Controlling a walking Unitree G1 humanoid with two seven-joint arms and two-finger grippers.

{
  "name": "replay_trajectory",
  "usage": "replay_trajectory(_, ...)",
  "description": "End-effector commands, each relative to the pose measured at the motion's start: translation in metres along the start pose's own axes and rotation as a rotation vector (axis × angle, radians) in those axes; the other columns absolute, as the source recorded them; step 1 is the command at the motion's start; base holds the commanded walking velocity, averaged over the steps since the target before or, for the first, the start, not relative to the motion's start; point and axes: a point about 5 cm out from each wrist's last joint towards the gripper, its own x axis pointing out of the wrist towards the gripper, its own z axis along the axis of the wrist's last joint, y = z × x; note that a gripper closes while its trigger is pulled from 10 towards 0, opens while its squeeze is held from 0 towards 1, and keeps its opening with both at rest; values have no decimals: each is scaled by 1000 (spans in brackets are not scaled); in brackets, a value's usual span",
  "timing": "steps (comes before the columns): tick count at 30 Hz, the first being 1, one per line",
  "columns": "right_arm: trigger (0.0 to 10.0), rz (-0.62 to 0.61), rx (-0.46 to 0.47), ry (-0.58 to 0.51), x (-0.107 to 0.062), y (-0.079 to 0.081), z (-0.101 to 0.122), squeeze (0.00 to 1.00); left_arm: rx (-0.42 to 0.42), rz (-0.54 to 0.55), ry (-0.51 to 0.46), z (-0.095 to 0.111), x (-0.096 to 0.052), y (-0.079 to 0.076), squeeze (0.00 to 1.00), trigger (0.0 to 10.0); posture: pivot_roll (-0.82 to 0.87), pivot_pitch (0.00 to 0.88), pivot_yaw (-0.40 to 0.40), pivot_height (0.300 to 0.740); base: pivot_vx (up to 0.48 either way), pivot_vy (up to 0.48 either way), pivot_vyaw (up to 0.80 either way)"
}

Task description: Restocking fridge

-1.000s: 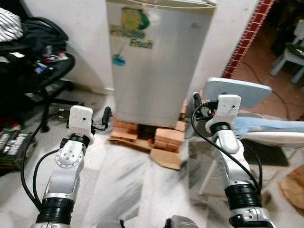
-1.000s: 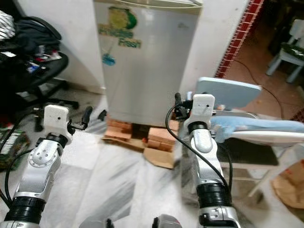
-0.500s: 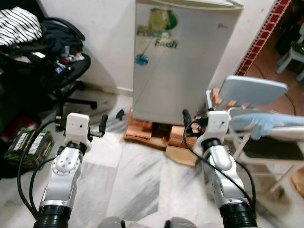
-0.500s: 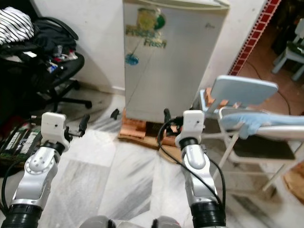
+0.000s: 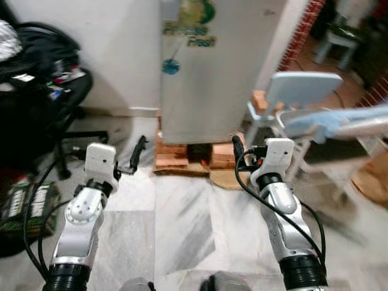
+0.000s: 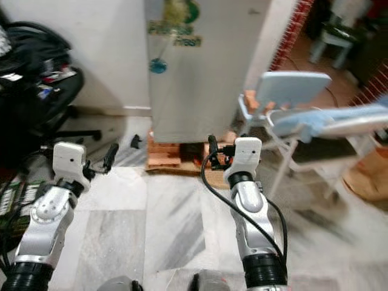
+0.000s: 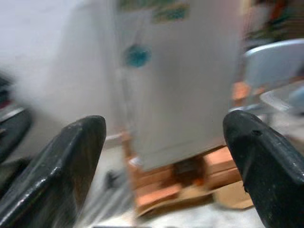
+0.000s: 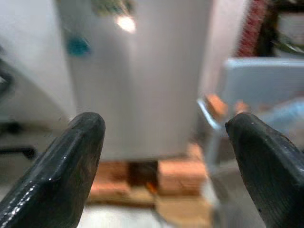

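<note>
A small grey fridge (image 5: 212,73) stands against the white wall with its door shut and a green and blue sticker on the front. It rests on red bricks (image 5: 176,154). My left gripper (image 5: 139,153) is held out over the floor, short of the fridge's left corner, open and empty. My right gripper (image 5: 237,147) is level with it before the fridge's right corner, also open and empty. In the left wrist view the two black fingers (image 7: 61,166) frame the blurred fridge (image 7: 180,85). The right wrist view shows the fridge (image 8: 142,80) between spread fingers (image 8: 71,161).
A black office chair (image 5: 42,85) piled with clutter stands at the left, with a green box (image 5: 27,203) on the floor below it. A folding chair with a blue cloth (image 5: 315,106) stands at the right. Cardboard (image 5: 227,177) lies by the bricks. The floor is pale marble.
The whole picture has swung and tilted down, so the camera moved; the fridge now sits a bit further left. Both arms keep the same raised pose, grippers open.
</note>
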Motion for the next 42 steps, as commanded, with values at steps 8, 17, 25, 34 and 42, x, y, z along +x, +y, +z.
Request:
replay_trajectory(8,10000,90,-21,-38,4,18,8,0,26,67,13,-1,-2,11,0,10000,23,36,-48,740,282,390,-800)
replay_trajectory(17,10000,83,-27,-54,11,17,14,0,44,76,-3,3,0,11,0,10000,31,39,-51,740,282,389,-800)
replay_trajectory(25,10000,112,-72,-82,11,24,18,0,22,82,28,0,2,11,0,10000,32,44,-50,740,141,412,-800)
replay_trajectory(34,10000,73,-70,-56,6,11,11,0,35,111,63,-9,-5,13,0,10000,38,49,-53,740,0,480,-772)
replay_trajectory(42,10000,36,-49,-35,1,0,6,0,44,131,79,-12,-12,19,0,10000,34,57,-57,740,0,480,-59)
